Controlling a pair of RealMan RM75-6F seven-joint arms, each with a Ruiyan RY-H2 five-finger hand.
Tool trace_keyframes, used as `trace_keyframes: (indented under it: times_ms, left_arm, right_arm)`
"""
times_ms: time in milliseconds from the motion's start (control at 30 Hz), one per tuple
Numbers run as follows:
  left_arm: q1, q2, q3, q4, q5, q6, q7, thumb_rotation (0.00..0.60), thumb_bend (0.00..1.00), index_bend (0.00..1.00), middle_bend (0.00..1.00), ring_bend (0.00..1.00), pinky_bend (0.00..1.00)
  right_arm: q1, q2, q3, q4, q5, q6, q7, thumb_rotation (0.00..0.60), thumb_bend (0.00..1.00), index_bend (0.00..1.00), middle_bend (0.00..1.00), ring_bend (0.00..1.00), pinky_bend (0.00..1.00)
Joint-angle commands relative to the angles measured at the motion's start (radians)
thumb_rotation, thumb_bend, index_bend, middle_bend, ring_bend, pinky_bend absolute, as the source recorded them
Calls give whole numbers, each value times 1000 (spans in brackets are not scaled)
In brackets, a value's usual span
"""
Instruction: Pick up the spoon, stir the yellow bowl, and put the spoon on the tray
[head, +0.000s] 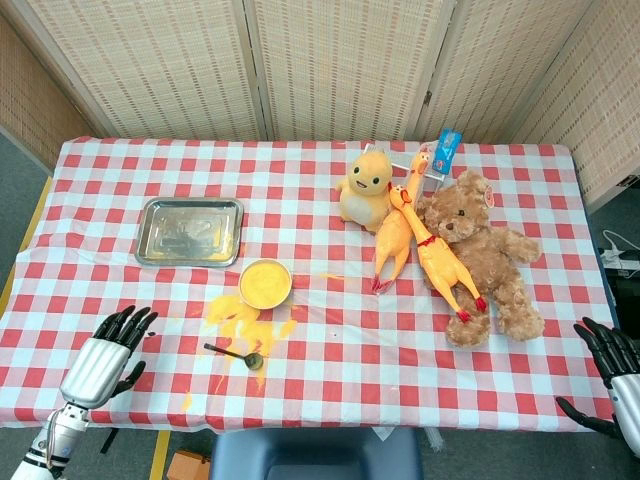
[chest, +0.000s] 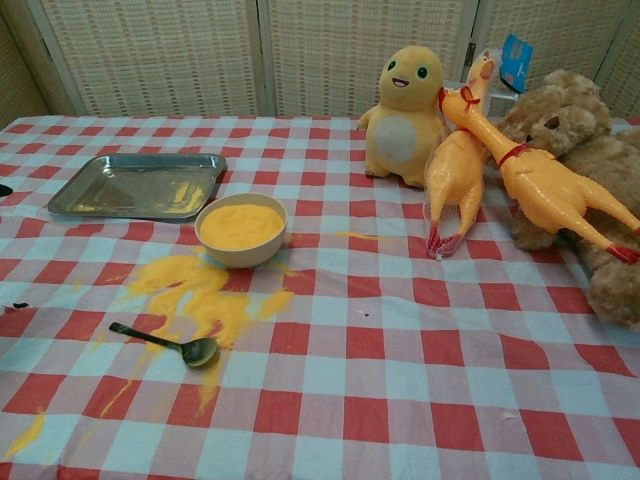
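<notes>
Spoon down, nothing started yet!
The spoon (chest: 170, 343) lies near the desk's front edge, in spilled yellow powder just before the yellow bowl (chest: 241, 228); left hand (head: 105, 355) and right hand (head: 612, 365) hover open, empty. Pickup, stirring, tray (chest: 90, 205) drop all remain.

Head view: we look steeply down from high above the near edge, taking in the whole table (head: 330, 350). Chest view: lower, nearer, facing the far screen. Both share the yellow bowl (head: 265, 283) and tray (chest: 135, 187).

Spoon (chest: 170, 344) lies near bowl (chest: 241, 228).
</notes>
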Motion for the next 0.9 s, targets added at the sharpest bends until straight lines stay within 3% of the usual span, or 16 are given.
trace_keyframes:
  times_ms: [33, 67, 133, 167, 233, 600, 767, 900]
  left_arm:
    - [3, 22, 25, -25, 25, -14, 16, 600, 424, 0, 250, 200, 375]
    - [0, 30, 36, -29, 44, -21, 25, 600, 423, 0, 348, 299, 471]
    - [-17, 48, 55, -43, 71, -54, 18, 600, 419, 0, 727, 654, 794]
    - [-32, 57, 64, -51, 86, -78, -5, 600, 417, 1, 861, 787, 894]
    - [-56, 71, 65, -55, 103, -107, -21, 600, 418, 18, 998, 969, 999]
    - [-138, 49, 27, -132, 95, -235, 89, 600, 385, 6, 1000, 1000, 1000]
    - [-190, 4, -17, -134, 14, -336, 168, 600, 386, 74, 1000, 1000, 1000]
    - [-211, -41, -45, -116, -21, -355, 204, 600, 388, 186, 1000, 1000, 1000]
  right_arm:
    - [1, 1, -4, 4, -15, 8, 4, 600, 91, 0, 0, 0, 0]
    - [3, 0, -3, 3, -15, 6, 7, 600, 91, 0, 0, 0, 0]
    - [6, 0, -1, 2, -9, 1, 13, 600, 92, 0, 0, 0, 0]
    - [8, 0, -2, 2, -8, -3, 16, 600, 92, 0, 0, 0, 0]
    - [10, 2, -3, 1, -9, -6, 17, 600, 91, 0, 0, 0, 0]
    - [9, 4, -10, 3, -26, 7, 28, 600, 91, 0, 0, 0, 0]
    - [6, 5, -11, 5, -27, 14, 34, 600, 91, 0, 0, 0, 0]
    - [5, 6, -11, 8, -22, 15, 38, 600, 91, 0, 0, 0, 0]
